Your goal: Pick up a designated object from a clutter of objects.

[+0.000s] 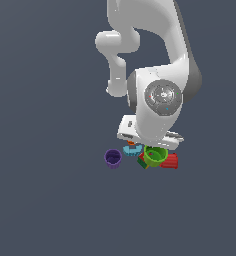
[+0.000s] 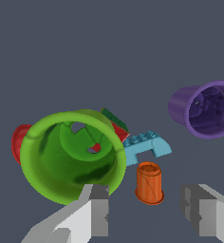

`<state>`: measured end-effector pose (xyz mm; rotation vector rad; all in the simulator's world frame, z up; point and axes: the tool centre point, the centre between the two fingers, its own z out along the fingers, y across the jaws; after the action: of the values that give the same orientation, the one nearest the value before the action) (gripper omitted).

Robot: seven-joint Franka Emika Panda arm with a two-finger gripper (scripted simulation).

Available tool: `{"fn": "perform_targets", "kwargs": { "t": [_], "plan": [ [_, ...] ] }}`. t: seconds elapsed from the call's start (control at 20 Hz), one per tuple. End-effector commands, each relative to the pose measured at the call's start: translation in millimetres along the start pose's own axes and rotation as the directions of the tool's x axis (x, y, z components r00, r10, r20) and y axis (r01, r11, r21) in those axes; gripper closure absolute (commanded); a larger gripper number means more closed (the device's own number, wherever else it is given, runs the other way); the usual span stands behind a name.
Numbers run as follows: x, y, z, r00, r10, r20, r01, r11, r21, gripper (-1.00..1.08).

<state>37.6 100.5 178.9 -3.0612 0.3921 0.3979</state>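
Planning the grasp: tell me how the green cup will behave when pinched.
The green cup looks rigid with a thick rim, so probably stiff. Its tapered wall may slip. Round and hollow, it could roll toward the red cylinder if nudged.

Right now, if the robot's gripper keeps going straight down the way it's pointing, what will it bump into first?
Probably the orange piece: it sits between the open gripper's fingers. One finger also overlaps the green cup's rim, so it may touch that first; depth is hard to judge.
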Motion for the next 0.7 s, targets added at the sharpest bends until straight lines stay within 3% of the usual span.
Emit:
{"fn": "perform_targets", "kwargs": {
  "t": [0.0,0.65],
  "plan": [
    [0.6,-6.6,9.8,1.0,0.017,0.018,-0.017,1.0,-0.002,-0.2],
    [-0.2,-12.0,31.5,0.999,0.03,0.034,-0.03,1.0,-0.004,-0.2]
  ]
}}
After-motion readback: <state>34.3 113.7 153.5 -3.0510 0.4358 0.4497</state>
